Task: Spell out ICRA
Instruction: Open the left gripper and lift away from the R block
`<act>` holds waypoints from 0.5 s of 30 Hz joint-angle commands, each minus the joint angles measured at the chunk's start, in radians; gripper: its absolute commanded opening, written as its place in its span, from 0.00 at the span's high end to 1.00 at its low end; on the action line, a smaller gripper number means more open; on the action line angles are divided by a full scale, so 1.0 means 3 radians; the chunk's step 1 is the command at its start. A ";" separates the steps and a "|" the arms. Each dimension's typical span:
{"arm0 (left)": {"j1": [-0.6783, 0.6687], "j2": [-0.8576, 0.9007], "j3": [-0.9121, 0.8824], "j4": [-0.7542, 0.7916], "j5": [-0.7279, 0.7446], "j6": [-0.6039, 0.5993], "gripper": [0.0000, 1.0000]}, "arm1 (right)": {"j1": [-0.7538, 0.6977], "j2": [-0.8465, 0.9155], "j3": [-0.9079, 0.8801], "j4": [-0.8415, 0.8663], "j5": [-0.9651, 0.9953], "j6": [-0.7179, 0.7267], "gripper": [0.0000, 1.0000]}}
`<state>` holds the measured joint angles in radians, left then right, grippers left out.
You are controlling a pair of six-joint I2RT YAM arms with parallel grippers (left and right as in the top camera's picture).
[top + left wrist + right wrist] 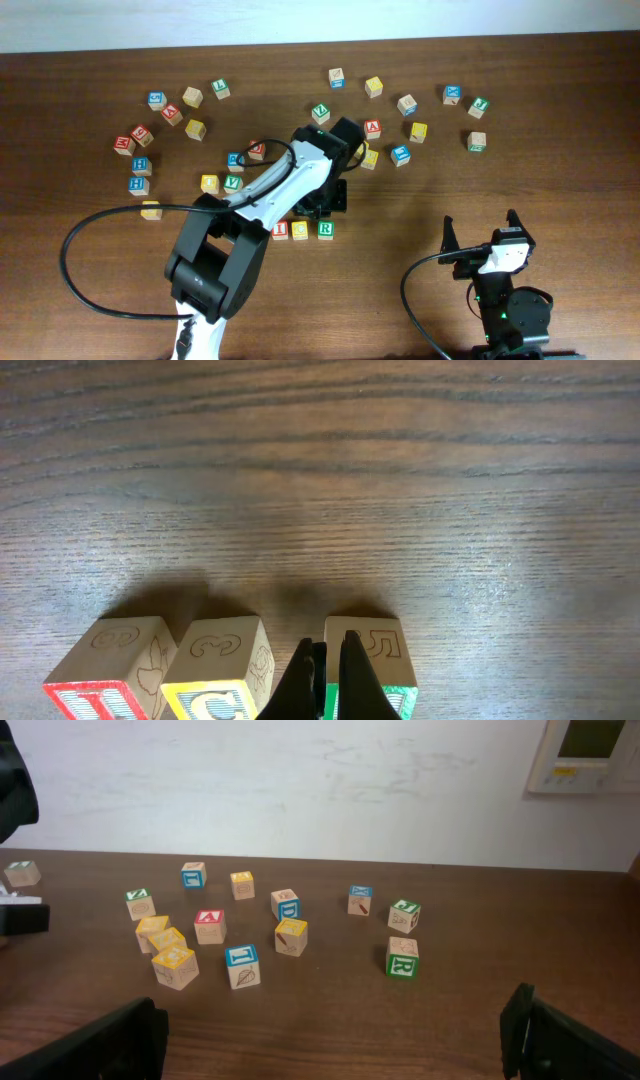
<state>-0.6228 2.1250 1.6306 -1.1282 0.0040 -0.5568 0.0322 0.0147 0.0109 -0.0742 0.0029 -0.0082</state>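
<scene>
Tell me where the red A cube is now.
In the overhead view the red A cube lies among the scattered cubes, between the left arm's wrist and a yellow cube on its right, apart from the I, C, R row.

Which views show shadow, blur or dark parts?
Overhead: even light, the left arm hides part of the table. Left wrist: soft shadows behind the C cube; left fingers shut, dark. Right wrist: right fingers dark, blurred; wall bright.

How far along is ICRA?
Done: I, C, R sit in a row. In hand: nothing; left gripper shut and empty between C and R. Left: red A lies apart among loose cubes; right gripper open, empty.
</scene>
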 commanded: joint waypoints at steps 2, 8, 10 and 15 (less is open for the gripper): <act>0.0010 0.0023 -0.0023 -0.0111 0.0062 0.0069 1.00 | -0.0022 -0.0024 -0.0018 -0.0018 -0.0006 -0.0010 0.02; 0.0010 0.0023 -0.0023 -0.0184 0.0058 0.0069 1.00 | -0.0022 -0.0024 -0.0018 -0.0018 -0.0006 -0.0010 0.02; 0.0014 0.0023 -0.0022 -0.0165 -0.0028 0.0069 1.00 | -0.0022 -0.0024 -0.0018 -0.0018 -0.0006 -0.0010 0.02; 0.0174 0.0022 0.0520 -0.0248 -0.0098 0.0139 1.00 | -0.0022 -0.0024 -0.0018 -0.0018 -0.0006 -0.0010 0.02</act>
<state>-0.6094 2.1265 1.6714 -1.1751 -0.0071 -0.5385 0.0322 0.0151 0.0109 -0.0742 0.0025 -0.0078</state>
